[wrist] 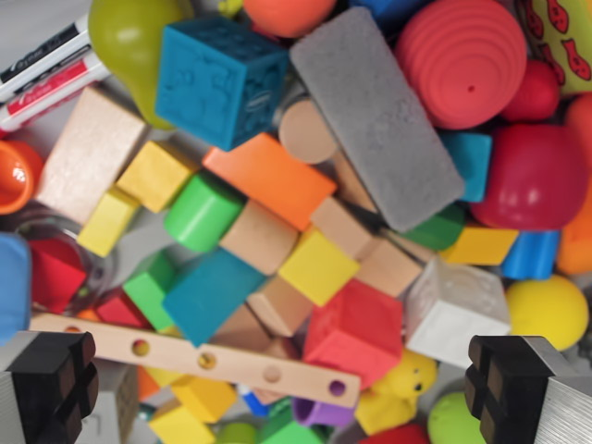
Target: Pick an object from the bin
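Because nothing has been lifted yet, the gripper [296, 388] hangs above the pile with its jaws spread wide, one black finger [51, 384] at the near left corner and the other at the near right, and nothing between them but the toys below. That wide spread looks chosen to straddle a block before closing.

Nearest, a pale wooden strip [199, 356] drilled with holes lies slantwise across the heap, propped on the pieces under it. A yellow toy with a face [407, 377] sits near the right finger. Just beyond, a red block [356, 328] rests against the strip's right end, with a white cube [453, 310] to its right and a teal block [211, 294] to its left. These sit most nearly between the fingers, so the red block seems the likeliest pick, though the strip leaning on it could be dragged along.

Further off, a yellow cube [317, 266] is wedged among tan wooden blocks, and an orange block [268, 178] and a green cylinder [202, 213] lean on their neighbours. Farthest, a grey foam brick [375, 116] lies tilted across the top, beside a blue cube [220, 79] on the left and a ridged red dome [461, 60] on the right. The bin itself barely shows; everything is jumbled as if tipped in.
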Controlling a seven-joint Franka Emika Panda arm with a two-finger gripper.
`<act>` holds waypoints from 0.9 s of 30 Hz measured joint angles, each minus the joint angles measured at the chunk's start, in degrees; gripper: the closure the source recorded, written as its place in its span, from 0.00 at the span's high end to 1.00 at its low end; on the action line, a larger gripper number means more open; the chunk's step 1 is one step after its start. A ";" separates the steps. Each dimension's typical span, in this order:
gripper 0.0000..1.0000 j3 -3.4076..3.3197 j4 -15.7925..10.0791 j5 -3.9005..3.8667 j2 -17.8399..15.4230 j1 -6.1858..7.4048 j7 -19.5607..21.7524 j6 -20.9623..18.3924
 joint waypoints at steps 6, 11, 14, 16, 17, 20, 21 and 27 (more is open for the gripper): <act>1.00 0.00 0.01 0.12 0.70 0.57 3.77 0.73; 1.00 0.00 0.06 0.24 1.35 1.03 6.58 1.28; 1.00 0.00 0.11 0.33 1.80 1.33 8.69 1.68; 1.00 0.00 0.16 0.36 2.10 1.56 10.14 1.94; 1.00 0.00 0.18 0.38 2.24 1.67 10.89 2.07; 1.00 0.00 0.29 0.42 2.69 1.95 12.73 2.36; 1.00 0.00 0.34 0.44 2.89 2.07 13.50 2.51; 1.00 0.00 0.54 0.57 3.87 2.72 17.83 3.35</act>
